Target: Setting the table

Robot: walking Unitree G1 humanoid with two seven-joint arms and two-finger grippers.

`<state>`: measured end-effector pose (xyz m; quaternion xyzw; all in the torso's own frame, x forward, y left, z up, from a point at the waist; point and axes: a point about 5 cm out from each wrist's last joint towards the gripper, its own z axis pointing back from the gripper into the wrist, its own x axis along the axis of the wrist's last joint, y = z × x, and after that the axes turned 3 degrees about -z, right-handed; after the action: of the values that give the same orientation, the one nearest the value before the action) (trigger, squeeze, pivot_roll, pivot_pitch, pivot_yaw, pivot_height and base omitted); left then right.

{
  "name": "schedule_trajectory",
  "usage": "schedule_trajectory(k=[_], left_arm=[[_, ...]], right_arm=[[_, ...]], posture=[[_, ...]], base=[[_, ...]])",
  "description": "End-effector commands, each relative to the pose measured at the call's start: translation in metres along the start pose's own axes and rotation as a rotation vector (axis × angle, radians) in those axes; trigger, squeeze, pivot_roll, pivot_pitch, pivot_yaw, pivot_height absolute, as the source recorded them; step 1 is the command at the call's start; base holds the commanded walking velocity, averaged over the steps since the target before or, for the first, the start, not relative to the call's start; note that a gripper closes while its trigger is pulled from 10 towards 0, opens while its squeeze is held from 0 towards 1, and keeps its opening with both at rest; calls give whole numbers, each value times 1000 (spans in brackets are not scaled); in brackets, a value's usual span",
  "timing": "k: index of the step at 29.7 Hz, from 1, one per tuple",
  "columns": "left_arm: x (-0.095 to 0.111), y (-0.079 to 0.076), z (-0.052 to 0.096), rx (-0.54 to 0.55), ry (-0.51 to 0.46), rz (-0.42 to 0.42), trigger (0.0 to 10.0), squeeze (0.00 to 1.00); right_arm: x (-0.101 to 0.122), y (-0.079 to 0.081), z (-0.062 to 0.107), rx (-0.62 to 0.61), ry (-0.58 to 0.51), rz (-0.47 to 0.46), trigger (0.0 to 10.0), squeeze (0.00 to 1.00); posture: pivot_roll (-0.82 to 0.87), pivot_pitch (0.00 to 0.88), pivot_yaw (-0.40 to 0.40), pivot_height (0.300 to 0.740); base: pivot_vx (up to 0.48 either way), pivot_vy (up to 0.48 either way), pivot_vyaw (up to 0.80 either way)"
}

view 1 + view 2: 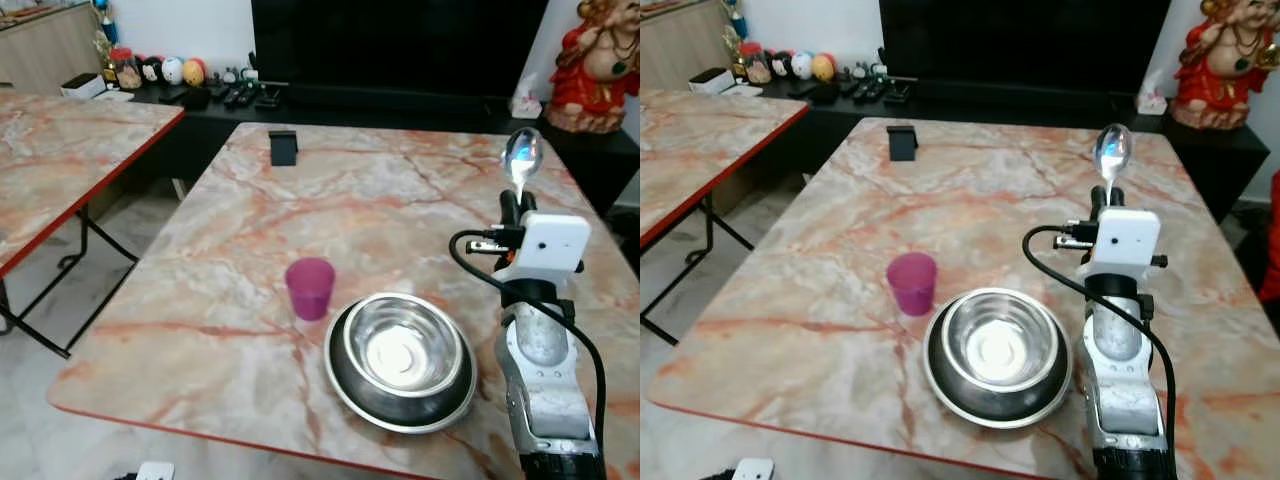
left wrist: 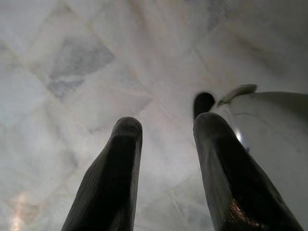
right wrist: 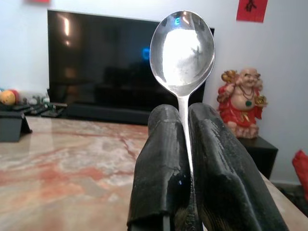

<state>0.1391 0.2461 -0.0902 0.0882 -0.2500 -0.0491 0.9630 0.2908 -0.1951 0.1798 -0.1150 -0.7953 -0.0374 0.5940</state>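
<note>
A second marble-patterned desk [image 1: 60,150] with a red edge stands at the far left, apart from the main one. The main desk [image 1: 240,250], marbled pink and cream, carries a small black object [image 1: 284,147] near its far side. Closer in, left of centre, a purple plastic cup [image 1: 310,288] stands upright. Just beside it to the right sits a shiny steel bowl [image 1: 400,360], near the front edge. Further right, the silver right arm rises over the desk, and the right end effector [image 3: 185,159] is clenched on the handle of a metal spoon [image 3: 183,53], held upright with its bowl on top, above the desk. A red and gold figurine [image 1: 598,65] sits beyond the far right corner. The left end effector [image 2: 163,159] hangs over pale floor tiles [image 2: 72,72], its two fingers spread apart and grasping nothing.
</note>
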Motion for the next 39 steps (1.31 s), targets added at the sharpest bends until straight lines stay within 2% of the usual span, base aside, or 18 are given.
schedule_trajectory(k=[1, 13, 24, 39], left_arm=[[-2, 6, 1, 12, 12, -11, 10000, 0], [-1, 6, 1, 9, 11, -10, 10000, 0], [-1, 6, 1, 12, 12, -1, 10000, 0], [-2, 6, 1, 11, 12, 9, 10000, 0]], right_arm=[[8, -1, 1, -11, -21, -17, 10000, 0], [8, -15, 5, -59, 8, -6, 10000, 0], [9, -9, 0, -36, 5, -15, 10000, 0], [7, -9, -6, -36, 21, -1, 10000, 0]], posture=[[4, 0, -1, 711], [-10, 0, 5, 711], [-1, 0, -3, 711], [4, 0, -3, 711]], base=[[0, 0, 0], [0, 0, 0], [0, 0, -642], [0, 0, 0]])
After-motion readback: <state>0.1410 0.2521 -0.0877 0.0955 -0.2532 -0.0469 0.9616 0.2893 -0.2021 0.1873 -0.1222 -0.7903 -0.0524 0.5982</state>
